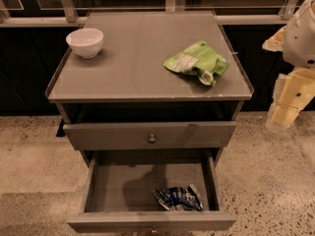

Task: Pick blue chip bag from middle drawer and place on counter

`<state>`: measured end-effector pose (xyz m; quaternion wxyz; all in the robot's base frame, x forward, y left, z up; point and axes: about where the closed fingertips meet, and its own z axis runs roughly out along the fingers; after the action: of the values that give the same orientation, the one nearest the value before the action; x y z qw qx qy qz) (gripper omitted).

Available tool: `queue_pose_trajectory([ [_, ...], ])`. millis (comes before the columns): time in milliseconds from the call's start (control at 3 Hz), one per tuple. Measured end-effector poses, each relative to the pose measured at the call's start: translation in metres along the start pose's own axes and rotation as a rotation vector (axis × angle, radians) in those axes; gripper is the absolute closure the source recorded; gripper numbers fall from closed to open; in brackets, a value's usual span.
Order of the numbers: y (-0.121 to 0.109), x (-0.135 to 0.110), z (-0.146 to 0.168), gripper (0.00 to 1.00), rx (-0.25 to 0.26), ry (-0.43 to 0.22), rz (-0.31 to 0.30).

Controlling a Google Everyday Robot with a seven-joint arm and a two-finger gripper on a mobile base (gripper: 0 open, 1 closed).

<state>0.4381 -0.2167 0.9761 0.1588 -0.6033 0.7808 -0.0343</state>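
The blue chip bag [178, 199], crumpled dark blue with white markings, lies in the front right part of the middle drawer [123, 186], which is pulled out. The counter [133, 58] is the flat grey cabinet top above it. My gripper [281, 116] hangs at the far right of the view, beside the cabinet's right side, higher than the upper drawer. It is well apart from the bag and holds nothing that I can see.
A white bowl [85, 42] stands at the counter's back left. A bright green bag [197, 63] lies at its right. The upper drawer [152, 138] with a round knob is pushed in. Speckled floor surrounds the cabinet.
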Motion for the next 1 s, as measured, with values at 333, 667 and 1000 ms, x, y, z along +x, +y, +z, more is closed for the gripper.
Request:
queue_pose_trajectory([
  [333, 0.0, 0.0, 0.0, 0.0, 0.0, 0.0, 0.0],
  [667, 0.002, -0.002, -0.007, 0.0, 0.036, 0.001, 0.006],
  [1000, 0.033, -0.007, -0.014, 0.0, 0.092, -0.056, -0.016],
])
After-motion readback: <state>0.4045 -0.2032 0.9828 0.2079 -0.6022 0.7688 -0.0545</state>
